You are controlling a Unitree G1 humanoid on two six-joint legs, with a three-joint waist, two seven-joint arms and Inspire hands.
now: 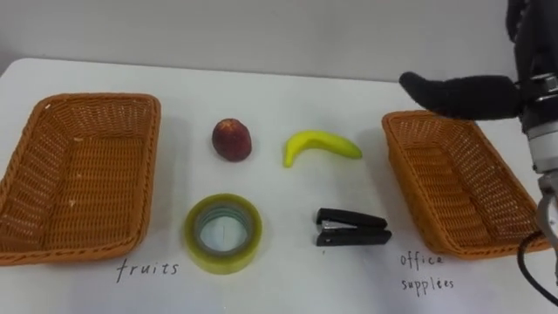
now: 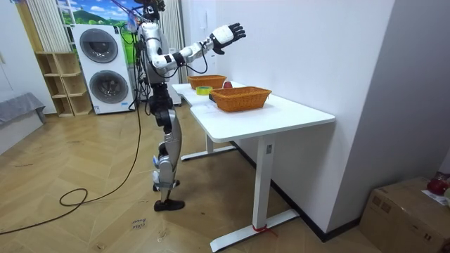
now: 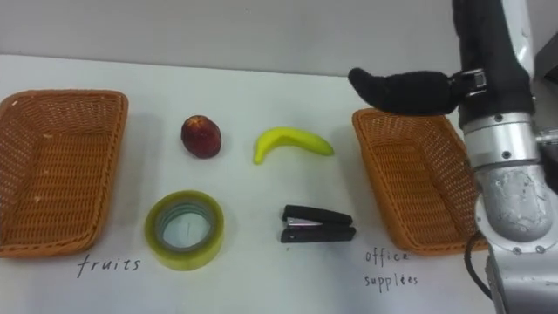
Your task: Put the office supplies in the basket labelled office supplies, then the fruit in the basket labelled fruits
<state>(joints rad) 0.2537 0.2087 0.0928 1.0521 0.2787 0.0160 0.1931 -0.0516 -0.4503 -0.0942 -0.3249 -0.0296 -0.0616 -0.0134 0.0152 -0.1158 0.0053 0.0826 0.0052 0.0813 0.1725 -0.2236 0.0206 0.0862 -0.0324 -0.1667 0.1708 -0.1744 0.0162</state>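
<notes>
On the white table lie a red peach [image 1: 232, 139], a yellow banana [image 1: 321, 146], a yellowish roll of tape [image 1: 222, 233] and a black stapler [image 1: 352, 227]. An empty wicker basket [image 1: 96, 101] stands at the left over the handwritten word "fruits". A second empty wicker basket [image 1: 453, 185] stands at the right over "office supplies". My right hand [image 1: 462, 94] is raised high above the right basket's far corner; its fingers are spread, open and holding nothing, as seen on the right hand [image 2: 228, 33] in the room view.
I stand at the long side of the table [image 2: 281, 112], which is against a white wall. Washing machines [image 2: 105, 67] and a shelf are behind me. A cardboard box [image 2: 411, 211] sits on the floor at the room view's right.
</notes>
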